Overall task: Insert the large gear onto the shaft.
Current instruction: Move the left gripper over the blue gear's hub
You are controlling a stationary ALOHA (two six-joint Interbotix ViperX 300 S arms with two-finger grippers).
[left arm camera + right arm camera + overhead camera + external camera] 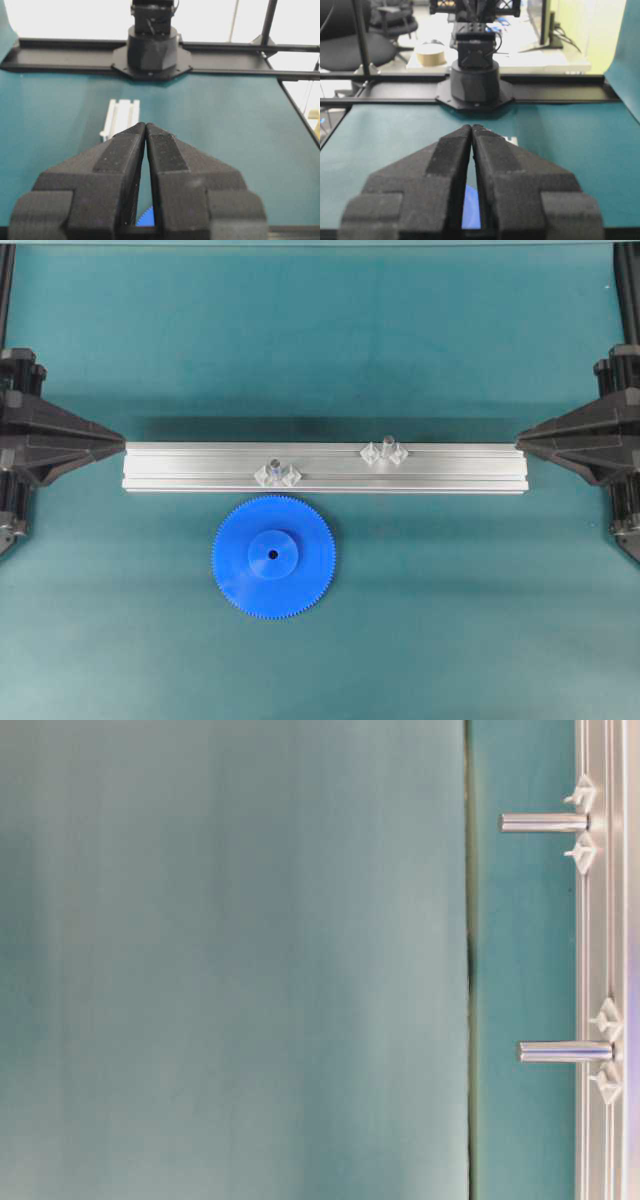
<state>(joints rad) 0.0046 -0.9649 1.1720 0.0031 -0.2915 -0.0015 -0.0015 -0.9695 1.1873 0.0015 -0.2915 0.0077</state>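
While the large gear (273, 556) lies flat below the rail (325, 468), both arms' jaws are closed, gripping nothing

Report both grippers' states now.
Left gripper: shut, holding nothing.
Right gripper: shut, holding nothing.

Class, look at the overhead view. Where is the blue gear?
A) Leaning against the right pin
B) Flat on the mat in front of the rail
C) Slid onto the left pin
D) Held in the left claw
B: the gear lies flat on the mat just in front of the rail, clear of both pins.
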